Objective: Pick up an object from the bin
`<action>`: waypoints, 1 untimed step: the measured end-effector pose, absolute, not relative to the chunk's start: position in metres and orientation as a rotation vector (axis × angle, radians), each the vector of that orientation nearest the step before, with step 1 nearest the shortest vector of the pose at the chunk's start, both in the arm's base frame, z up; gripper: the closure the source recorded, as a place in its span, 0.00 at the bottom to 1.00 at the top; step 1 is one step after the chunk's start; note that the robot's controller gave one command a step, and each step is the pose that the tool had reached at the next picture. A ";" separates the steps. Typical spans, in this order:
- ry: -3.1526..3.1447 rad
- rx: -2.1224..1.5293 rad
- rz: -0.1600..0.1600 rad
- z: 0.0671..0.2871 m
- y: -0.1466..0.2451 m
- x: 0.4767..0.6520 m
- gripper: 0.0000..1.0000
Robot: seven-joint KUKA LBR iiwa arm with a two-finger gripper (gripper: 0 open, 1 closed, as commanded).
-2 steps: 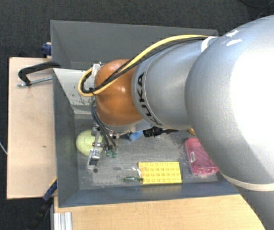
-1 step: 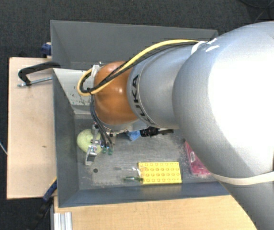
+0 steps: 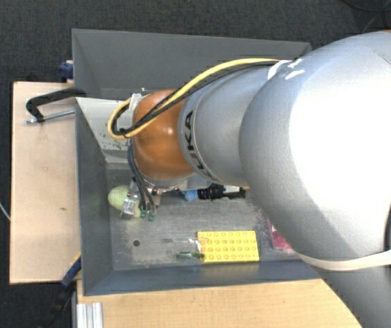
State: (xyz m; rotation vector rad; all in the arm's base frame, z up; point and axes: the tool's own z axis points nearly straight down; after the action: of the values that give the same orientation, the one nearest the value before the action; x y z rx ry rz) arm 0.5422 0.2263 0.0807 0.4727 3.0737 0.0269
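Carefully does it: the gripper [image 3: 139,209] hangs low at the left side of the bin [image 3: 94,251]. The pale green ball [image 3: 117,197] lies just to its left, touching or nearly so, near the wall. A good grasp, I judge, needs the gripper centred over the ball, since a round thing rolls away if nudged. Whether the gripper is released or clenched I cannot tell. A yellow block [image 3: 228,246] lies well apart.

We see the gripper [image 3: 139,207] low in the left of the bin [image 3: 94,244], just beside a pale green ball [image 3: 117,197]. To its right lies a black marker [image 3: 221,193], and a yellow studded plate [image 3: 228,246] lies near the front wall.
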 end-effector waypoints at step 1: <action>3.075 0.474 0.026 0.081 0.227 0.541 1.00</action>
State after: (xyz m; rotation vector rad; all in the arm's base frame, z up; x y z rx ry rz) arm 0.5411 0.2267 0.0808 0.4738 3.0751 0.0260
